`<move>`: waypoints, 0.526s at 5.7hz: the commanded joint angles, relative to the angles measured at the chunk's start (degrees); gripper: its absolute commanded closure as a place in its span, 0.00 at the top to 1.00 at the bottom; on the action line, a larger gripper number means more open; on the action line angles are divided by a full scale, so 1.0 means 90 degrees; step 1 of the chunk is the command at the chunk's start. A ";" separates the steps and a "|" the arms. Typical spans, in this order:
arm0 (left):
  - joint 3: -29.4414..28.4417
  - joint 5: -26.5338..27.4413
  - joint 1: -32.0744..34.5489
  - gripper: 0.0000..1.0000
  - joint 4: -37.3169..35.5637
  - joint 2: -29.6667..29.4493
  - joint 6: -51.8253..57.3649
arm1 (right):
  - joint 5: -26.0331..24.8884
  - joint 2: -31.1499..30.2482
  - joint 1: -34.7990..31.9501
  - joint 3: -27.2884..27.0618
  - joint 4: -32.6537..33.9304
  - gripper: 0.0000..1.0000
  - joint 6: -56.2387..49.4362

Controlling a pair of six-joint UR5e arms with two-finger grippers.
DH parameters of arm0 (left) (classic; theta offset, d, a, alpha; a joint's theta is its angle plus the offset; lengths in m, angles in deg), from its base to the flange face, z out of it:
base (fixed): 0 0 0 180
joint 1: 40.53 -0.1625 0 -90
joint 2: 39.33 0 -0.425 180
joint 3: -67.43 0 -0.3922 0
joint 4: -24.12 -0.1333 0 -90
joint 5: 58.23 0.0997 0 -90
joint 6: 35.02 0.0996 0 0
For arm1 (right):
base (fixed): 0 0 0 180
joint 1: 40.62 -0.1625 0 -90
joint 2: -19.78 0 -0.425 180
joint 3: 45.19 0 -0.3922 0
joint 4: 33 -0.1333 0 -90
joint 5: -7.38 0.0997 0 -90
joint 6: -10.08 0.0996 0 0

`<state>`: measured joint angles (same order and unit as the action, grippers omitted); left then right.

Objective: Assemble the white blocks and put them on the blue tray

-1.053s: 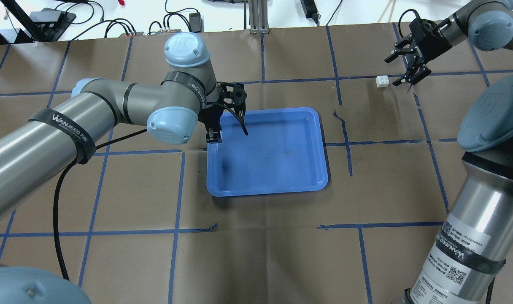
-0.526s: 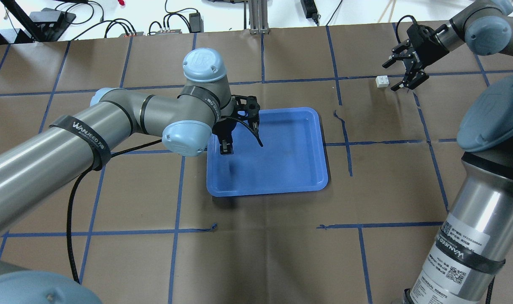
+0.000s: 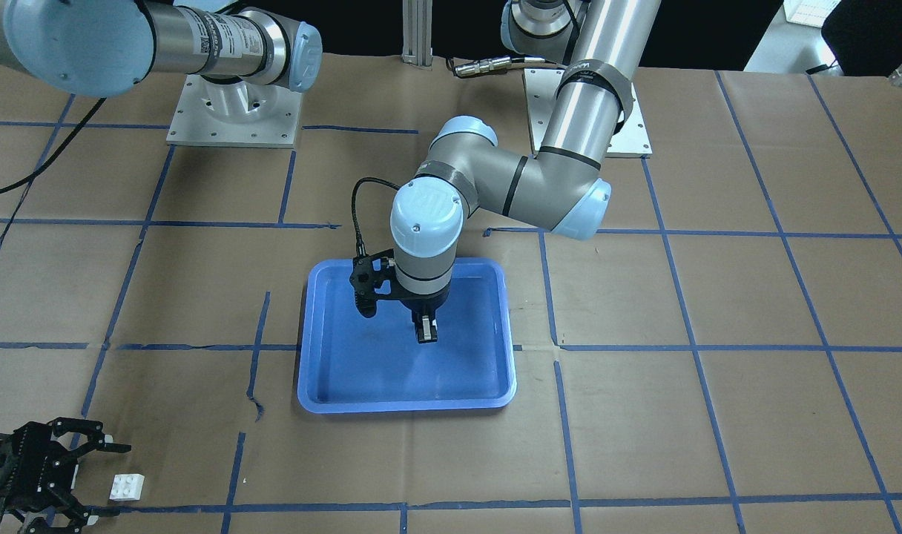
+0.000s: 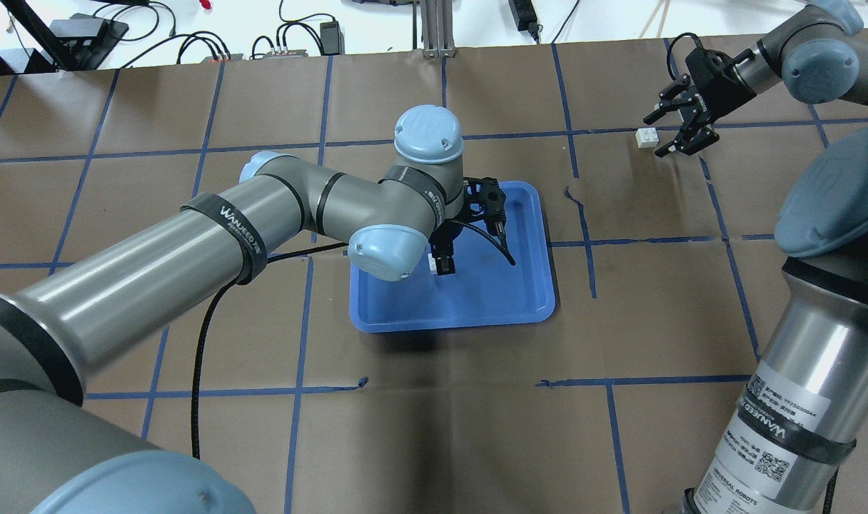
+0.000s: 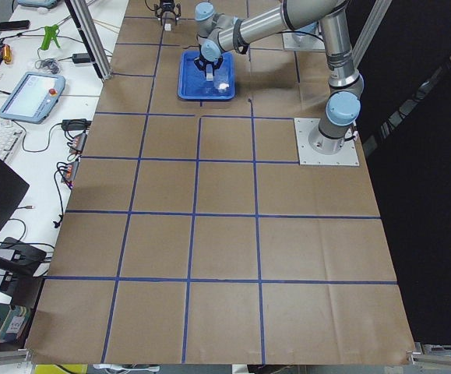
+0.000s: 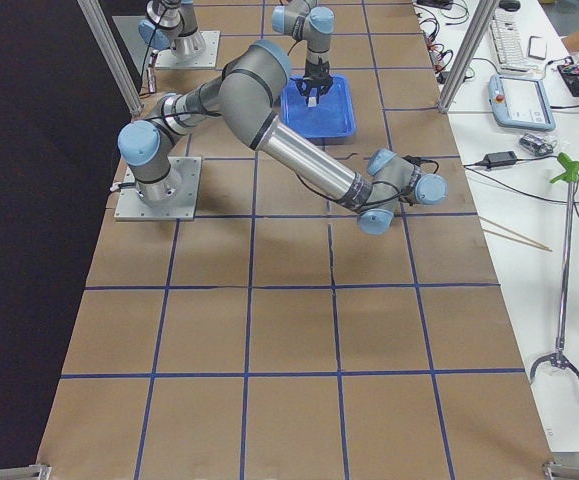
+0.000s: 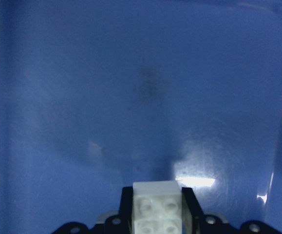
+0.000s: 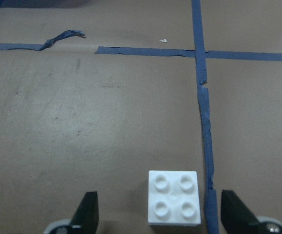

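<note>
The blue tray [image 4: 520,285] lies mid-table, also in the front view [image 3: 362,378]. My left gripper [image 4: 445,265] hangs over the tray's middle, shut on one white block [image 7: 156,207] with its studs facing the wrist camera; the tray floor [image 7: 131,97] fills that view. The front view shows this gripper [image 3: 425,331] just above the tray floor. The second white block [image 4: 647,138] sits on the brown paper at the far right. My right gripper [image 4: 653,135] is open, low, with the block [image 8: 174,196] between its spread fingers [image 8: 88,208], untouched.
Blue tape lines grid the brown paper, with a torn strip [image 4: 575,196] between the tray and the far block. Cables and power bricks [image 4: 291,39] lie beyond the far edge. An aluminium post [image 4: 434,28] stands at the back centre.
My left arm has swung right, carrying its gripper from the tray's left rim to the tray's middle. My right gripper has shifted slightly left, closer around the far block, still open.
</note>
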<state>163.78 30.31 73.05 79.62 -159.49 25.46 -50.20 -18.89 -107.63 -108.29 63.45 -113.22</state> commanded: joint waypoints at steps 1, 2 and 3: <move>-0.0002 -0.0024 0.0095 0.74 -0.0014 -0.0018 -0.0001 | -0.0019 -0.0001 0.0004 -0.0001 0.0055 0.49 -0.0001; 0.0008 -0.0092 0.0095 0.83 -0.0005 -0.0019 -0.0001 | -0.0019 -0.0010 -0.0005 0.0019 0.0064 0.40 -0.0001; -0.0011 -0.0102 0.0095 0.88 -0.0005 -0.0009 -0.0039 | -0.0019 -0.0040 -0.0005 0.0038 0.0055 0.34 0.0008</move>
<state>163.77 29.60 73.88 79.56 -159.62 25.33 -50.36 -19.06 -107.66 -108.10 63.97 -113.20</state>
